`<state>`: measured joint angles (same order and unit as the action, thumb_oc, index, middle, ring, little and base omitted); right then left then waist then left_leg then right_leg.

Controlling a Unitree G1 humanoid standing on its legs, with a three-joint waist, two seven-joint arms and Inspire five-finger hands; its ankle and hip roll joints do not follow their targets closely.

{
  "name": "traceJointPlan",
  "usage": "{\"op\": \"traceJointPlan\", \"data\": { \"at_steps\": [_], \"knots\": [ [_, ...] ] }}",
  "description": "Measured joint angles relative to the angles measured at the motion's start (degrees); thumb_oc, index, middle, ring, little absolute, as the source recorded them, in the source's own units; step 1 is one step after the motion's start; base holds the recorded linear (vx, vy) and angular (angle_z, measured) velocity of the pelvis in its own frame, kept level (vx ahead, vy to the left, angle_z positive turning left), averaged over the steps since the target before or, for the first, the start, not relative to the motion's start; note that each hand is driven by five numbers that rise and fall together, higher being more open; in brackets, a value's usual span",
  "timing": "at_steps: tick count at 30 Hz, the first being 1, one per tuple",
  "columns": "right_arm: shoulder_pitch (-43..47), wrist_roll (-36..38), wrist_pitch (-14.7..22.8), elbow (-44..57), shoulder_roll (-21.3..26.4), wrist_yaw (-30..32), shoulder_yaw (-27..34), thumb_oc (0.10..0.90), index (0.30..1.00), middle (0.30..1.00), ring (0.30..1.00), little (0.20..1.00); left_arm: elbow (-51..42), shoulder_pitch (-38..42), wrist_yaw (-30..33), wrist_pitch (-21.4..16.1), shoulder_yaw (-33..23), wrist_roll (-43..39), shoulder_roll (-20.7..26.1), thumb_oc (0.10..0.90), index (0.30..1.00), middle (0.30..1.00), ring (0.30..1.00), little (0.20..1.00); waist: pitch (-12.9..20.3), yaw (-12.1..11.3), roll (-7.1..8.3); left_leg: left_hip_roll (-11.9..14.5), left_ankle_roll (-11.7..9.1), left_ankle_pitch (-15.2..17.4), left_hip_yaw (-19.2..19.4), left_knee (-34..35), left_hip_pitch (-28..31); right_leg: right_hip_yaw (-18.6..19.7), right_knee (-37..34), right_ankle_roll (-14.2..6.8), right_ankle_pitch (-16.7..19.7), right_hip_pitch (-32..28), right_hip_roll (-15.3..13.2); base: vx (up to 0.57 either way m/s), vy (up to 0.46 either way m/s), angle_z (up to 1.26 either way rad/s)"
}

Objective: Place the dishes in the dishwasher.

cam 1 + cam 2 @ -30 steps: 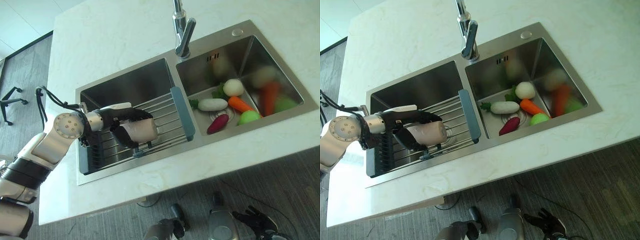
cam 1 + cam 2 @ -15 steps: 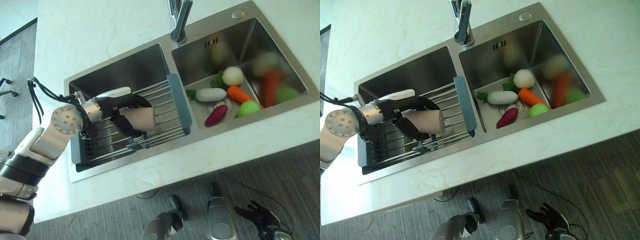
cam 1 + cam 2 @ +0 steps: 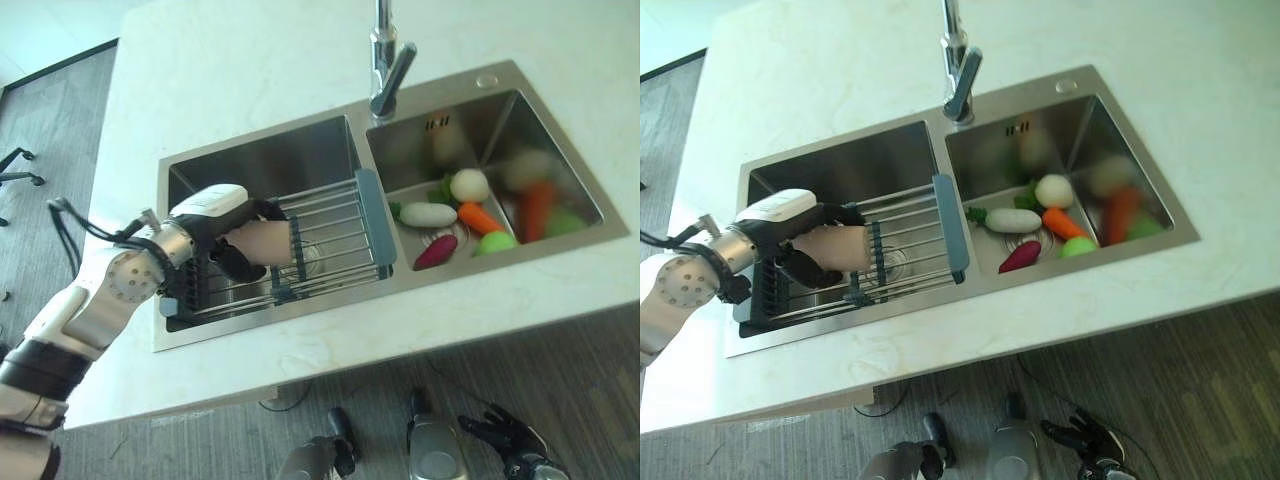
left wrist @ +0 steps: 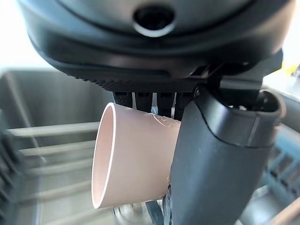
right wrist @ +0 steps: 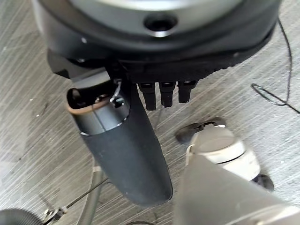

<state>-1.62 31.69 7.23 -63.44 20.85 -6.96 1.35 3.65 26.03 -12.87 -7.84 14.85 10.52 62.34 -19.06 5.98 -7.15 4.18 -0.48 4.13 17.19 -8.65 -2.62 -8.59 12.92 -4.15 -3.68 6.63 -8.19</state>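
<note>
My left hand [image 3: 210, 228] is shut on a pale pink cup [image 3: 262, 243], thumb and fingers curled round its body. The cup lies on its side, its open mouth [image 4: 101, 157] facing away from the palm in the left wrist view. It hangs just above the wire drying rack [image 3: 335, 228] that spans the left sink basin [image 3: 262, 165]. The thumb [image 4: 213, 164] presses against the cup's side. My right hand [image 3: 503, 436] hangs low over the floor, fingers spread and holding nothing.
The right basin [image 3: 500, 130] holds toy vegetables: a white radish [image 3: 427, 214], a carrot [image 3: 482, 216], a purple one [image 3: 435, 251] and green ones. A tap [image 3: 388, 70] stands behind the basins. The rack has blue-grey end bars [image 3: 371, 226]. Pale stone counter [image 3: 230, 80] surrounds the sink.
The camera has shifted. My left hand has drawn the cup a little away from the rack's blue end bar, towards the left side of the basin, still holding it.
</note>
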Motion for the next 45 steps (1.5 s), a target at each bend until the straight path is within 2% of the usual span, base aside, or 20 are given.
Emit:
{"op": "traceJointPlan", "data": {
  "at_steps": [10,13,14,17,21,24,26,28,30,31,32,33,34,35,38,39,40,41,42,45],
  "knots": [
    [-2.2,-3.3,-0.9,-3.1,1.3,-1.2,-0.5,0.800,0.900,0.900,0.900,0.900,-4.8,-23.5,17.9,0.0,-21.2,3.9,3.8,0.400,0.300,0.300,0.300,0.300,5.8,-7.6,-3.10,-0.5,-1.8,-1.2,-6.4,0.6,0.8,-6.8,2.1,0.6,-3.8,-4.6,-1.2,-0.02,-0.127,0.36],
    [-3.9,-5.8,-1.3,-3.2,1.3,-1.1,-0.6,0.800,0.900,0.900,0.900,0.900,-5.1,-24.4,23.6,0.2,-24.4,3.8,3.9,0.400,0.300,0.300,0.300,0.300,5.8,-10.8,-1.80,-2.1,-7.0,-9.9,-8.9,10.8,0.7,-16.5,4.7,3.0,-5.6,-4.1,-5.0,-0.33,0.060,1.86],
    [-3.5,-6.3,-1.3,-2.4,1.5,-0.9,-0.1,0.800,0.900,0.900,0.900,0.900,-5.1,-25.1,25.1,0.2,-25.9,3.8,3.7,0.400,0.300,0.300,0.300,0.300,6.1,-11.3,-1.70,1.1,-4.0,-5.4,-0.7,5.8,-0.8,-19.6,4.6,3.2,-5.6,-3.9,-5.7,-0.27,0.177,1.49],
    [-2.8,-6.7,-0.9,-2.0,1.9,-0.4,2.8,0.800,0.900,0.900,0.900,0.900,-3.9,-27.8,27.2,-1.2,-26.7,3.8,2.2,0.400,0.300,0.300,0.300,0.300,5.9,-11.2,0.42,7.8,-4.8,-1.7,7.0,-3.4,2.4,-25.3,4.3,2.9,-4.9,-6.4,-8.2,-0.25,0.229,1.15],
    [-3.3,-6.7,0.1,-2.3,3.6,0.0,5.7,0.800,0.900,0.900,0.900,0.900,-3.7,-30.1,28.3,-4.2,-26.2,3.9,-3.0,0.400,0.300,0.300,0.300,0.300,6.5,-10.3,1.60,6.2,-4.3,-1.1,9.4,-6.1,6.5,-27.1,8.6,0.3,-4.3,-5.0,-14.9,-0.18,0.494,0.90],
    [-6.3,-5.6,0.1,-0.4,-0.3,1.3,11.7,0.800,0.900,0.900,0.900,0.900,-0.8,-30.9,28.8,-7.0,-27.9,3.9,-9.5,0.400,0.300,0.300,0.300,0.300,6.6,-9.5,2.20,0.4,2.2,8.4,8.7,-8.5,3.3,-26.4,13.0,-3.2,-1.3,-4.9,-21.9,-0.13,0.825,1.18],
    [-6.9,-4.2,-0.7,-1.7,0.8,3.3,10.2,0.800,0.900,0.900,0.900,0.900,1.2,-34.3,28.6,-8.6,-27.3,3.9,-9.5,0.400,0.300,0.300,0.300,0.300,7.3,-10.8,-0.03,-3.2,4.4,12.2,5.8,-14.1,0.8,-23.6,13.6,0.4,2.5,-4.7,-25.3,-0.05,0.615,1.15],
    [-4.3,-3.2,-1.2,0.4,-3.2,4.1,7.1,0.800,0.900,0.900,0.900,0.900,2.9,-33.9,29.6,-8.4,-30.4,3.0,-10.4,0.400,0.300,0.300,0.300,0.300,7.5,-12.8,-1.14,-6.0,9.5,14.3,2.4,-18.2,-2.7,-20.6,13.3,3.5,-2.2,-5.1,-21.6,0.01,0.575,1.05],
    [-2.6,-2.2,-0.9,2.8,-5.7,4.4,4.6,0.800,0.900,0.900,0.900,0.900,2.8,-33.3,29.7,-8.7,-28.5,3.2,-10.3,0.400,0.300,0.300,0.300,0.300,7.4,-12.4,-2.41,-8.7,12.7,13.1,-3.2,-16.5,-3.1,-15.0,16.9,2.6,-3.5,-4.9,-16.3,0.05,0.240,1.42],
    [-2.6,-2.2,-0.4,3.7,-6.5,4.4,4.4,0.800,0.900,0.900,0.900,0.900,3.2,-31.7,29.7,-9.8,-26.3,3.3,-10.4,0.400,0.300,0.300,0.300,0.300,7.3,-11.9,-2.83,-10.5,12.2,11.0,-6.5,-13.1,-1.5,-11.3,19.9,3.3,-5.5,-4.4,-12.2,0.16,0.183,2.66],
    [-0.5,-2.0,0.5,4.0,-8.4,4.4,1.5,0.800,0.900,0.900,0.900,0.900,5.5,-26.8,29.7,-12.3,-22.1,3.4,-9.9,0.400,0.300,0.300,0.300,0.300,2.8,-10.4,2.91,-15.0,-11.3,4.3,-12.8,-17.6,-4.1,-3.2,22.8,4.7,-8.5,-0.9,-3.9,0.18,0.120,2.92],
    [0.1,-2.0,0.7,2.7,-9.9,4.0,1.3,0.800,0.900,0.900,0.900,0.900,3.9,-26.1,29.5,-12.6,-21.3,3.7,-4.1,0.400,0.300,0.300,0.300,0.300,2.9,-8.8,7.21,-13.4,0.5,9.6,-12.4,-28.8,-11.4,-1.6,21.8,4.4,-6.9,2.5,-6.0,0.18,0.037,2.58],
    [-0.3,-2.3,0.6,2.9,-9.4,2.8,1.7,0.800,0.900,0.900,0.900,0.900,0.6,-26.8,28.4,-12.0,-22.6,4.2,-3.3,0.400,0.300,0.300,0.300,0.300,3.2,-9.1,4.96,-3.7,3.6,10.3,-13.4,-20.9,-11.1,-1.8,25.4,-1.4,-9.3,4.7,-2.9,0.18,-0.056,1.39],
    [0.2,-2.3,0.0,1.9,-9.0,2.7,1.8,0.800,0.900,0.900,0.900,0.900,-0.4,-26.8,27.0,-11.8,-21.5,4.4,-5.1,0.400,0.300,0.300,0.300,0.300,1.5,-10.1,5.18,-6.0,5.9,9.7,-14.1,-19.1,-8.6,-1.9,24.5,-0.5,-10.2,6.4,-1.4,0.16,-0.068,0.60],
    [-1.4,-2.2,0.0,1.8,-7.2,1.6,2.2,0.800,0.900,0.900,0.900,0.900,-1.0,-27.3,23.8,-10.8,-21.1,5.7,-5.3,0.400,0.300,0.300,0.300,0.300,1.0,-9.3,3.99,-8.8,7.5,8.3,-13.1,-12.2,-2.6,-5.4,15.0,1.9,-9.3,7.5,2.9,0.14,-0.116,0.01],
    [-1.6,-2.2,0.0,1.9,-6.1,1.4,2.3,0.800,0.900,0.900,0.900,0.900,-0.9,-26.2,23.5,-10.7,-20.6,5.7,-5.6,0.400,0.300,0.300,0.300,0.300,1.1,-9.0,2.74,-9.7,6.6,8.2,-12.7,-9.8,-1.8,-6.9,11.4,4.1,-7.6,9.0,5.2,0.38,-0.178,-0.11],
    [-0.9,-2.2,0.1,0.9,-4.9,1.0,1.7,0.800,0.900,0.900,0.900,0.900,0.4,-22.6,23.5,-11.0,-19.4,5.7,-6.0,0.400,0.300,0.300,0.300,0.300,0.1,-7.4,4.12,-10.1,2.7,11.6,-11.7,-14.5,-4.5,-6.3,6.4,4.5,-4.2,10.5,5.2,0.45,-0.212,0.63],
    [-0.1,-2.2,0.3,-0.5,-5.4,0.6,1.9,0.800,0.900,0.900,0.900,0.900,0.4,-19.4,22.9,-11.3,-18.3,5.9,-2.6,0.400,0.300,0.300,0.300,0.300,0.2,-4.3,4.82,-8.3,8.6,15.4,-12.2,-21.0,-7.3,-4.3,5.6,1.8,-1.1,12.4,1.7,0.47,-0.258,0.63],
    [0.1,-2.2,-0.3,-2.4,-4.6,0.5,2.9,0.800,0.900,0.900,0.900,0.900,0.1,-18.3,22.4,-11.2,-18.9,5.8,-3.3,0.400,0.300,0.300,0.300,0.300,-0.7,-4.7,4.86,-8.1,6.7,17.6,-11.0,-21.7,-5.5,-4.1,10.6,-1.0,1.4,13.9,-0.2,0.42,-0.232,0.25],
    [-0.7,-2.2,-0.8,-3.9,-4.2,-0.7,3.7,0.800,0.900,0.900,0.900,0.900,0.9,-20.8,20.7,-11.3,-18.9,5.5,-2.8,0.400,0.300,0.300,0.300,0.300,-1.1,-3.0,-0.39,-7.9,7.2,16.5,-10.4,-11.5,5.4,-7.8,12.3,7.0,-2.3,12.6,6.6,0.55,-0.302,-0.23]
  ]
}}
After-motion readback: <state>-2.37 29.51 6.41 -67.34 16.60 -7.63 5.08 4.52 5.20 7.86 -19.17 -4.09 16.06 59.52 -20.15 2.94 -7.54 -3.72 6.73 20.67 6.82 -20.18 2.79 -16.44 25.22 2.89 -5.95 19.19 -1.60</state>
